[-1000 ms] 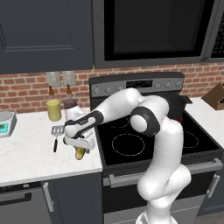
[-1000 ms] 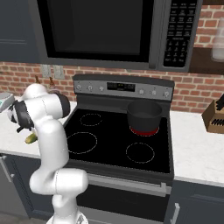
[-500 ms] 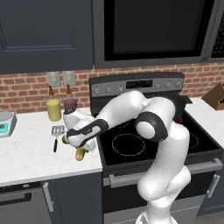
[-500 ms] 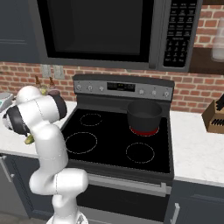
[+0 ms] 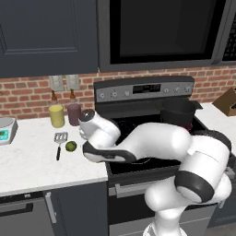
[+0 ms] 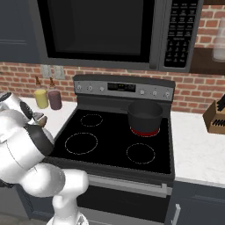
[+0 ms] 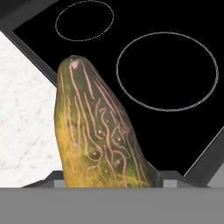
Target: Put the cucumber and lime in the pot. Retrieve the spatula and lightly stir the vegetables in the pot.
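The cucumber (image 7: 98,140) is dark green fading to yellow, veined with pale lines; the table (image 5: 32,156) is white marble; the stovetop (image 6: 114,140) is black.

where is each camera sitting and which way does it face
Left base view: behind the arm on its left, facing the counter and stove; the white arm fills the lower right, past the lime and spatula.
Right base view: behind on its right, facing the stove and pot; the arm bulks lower left.
Hand view: on the hand, looking along the cucumber over the stove edge.
Both base views share stove, pot and the two bottles.
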### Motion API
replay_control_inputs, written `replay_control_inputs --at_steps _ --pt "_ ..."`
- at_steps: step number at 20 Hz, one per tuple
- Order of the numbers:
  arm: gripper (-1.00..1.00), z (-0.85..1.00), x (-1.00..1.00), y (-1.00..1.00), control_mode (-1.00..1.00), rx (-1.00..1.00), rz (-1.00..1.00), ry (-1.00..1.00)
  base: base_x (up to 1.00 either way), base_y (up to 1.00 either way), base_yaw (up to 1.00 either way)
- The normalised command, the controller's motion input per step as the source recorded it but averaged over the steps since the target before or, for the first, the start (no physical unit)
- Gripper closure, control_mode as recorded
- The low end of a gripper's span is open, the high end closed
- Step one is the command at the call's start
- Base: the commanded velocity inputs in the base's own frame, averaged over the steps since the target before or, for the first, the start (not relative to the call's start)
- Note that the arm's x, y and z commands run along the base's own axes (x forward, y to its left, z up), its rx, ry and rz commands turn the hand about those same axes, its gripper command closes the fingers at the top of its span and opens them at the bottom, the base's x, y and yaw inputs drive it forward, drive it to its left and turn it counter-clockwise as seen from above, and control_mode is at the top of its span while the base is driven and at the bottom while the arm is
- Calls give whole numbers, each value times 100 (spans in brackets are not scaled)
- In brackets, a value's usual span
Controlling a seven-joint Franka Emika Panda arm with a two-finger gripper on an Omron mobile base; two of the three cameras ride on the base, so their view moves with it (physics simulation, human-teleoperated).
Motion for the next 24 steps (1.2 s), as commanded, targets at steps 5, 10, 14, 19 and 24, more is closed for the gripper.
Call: replay_control_inputs --at_steps 5,10,14,19,24 --pt "100 100 -7 -95 -100 5 0 -12 0 0 0" --pt "100 97 0 -100 -100 8 -1 -3 0 0 0" --pt "100 72 0 -100 -100 8 -3 -1 0 0 0" --pt "100 50 0 -100 -100 10 -2 -3 0 0 0" --pt "100 17 0 -100 -100 14 0 -4 0 0 0"
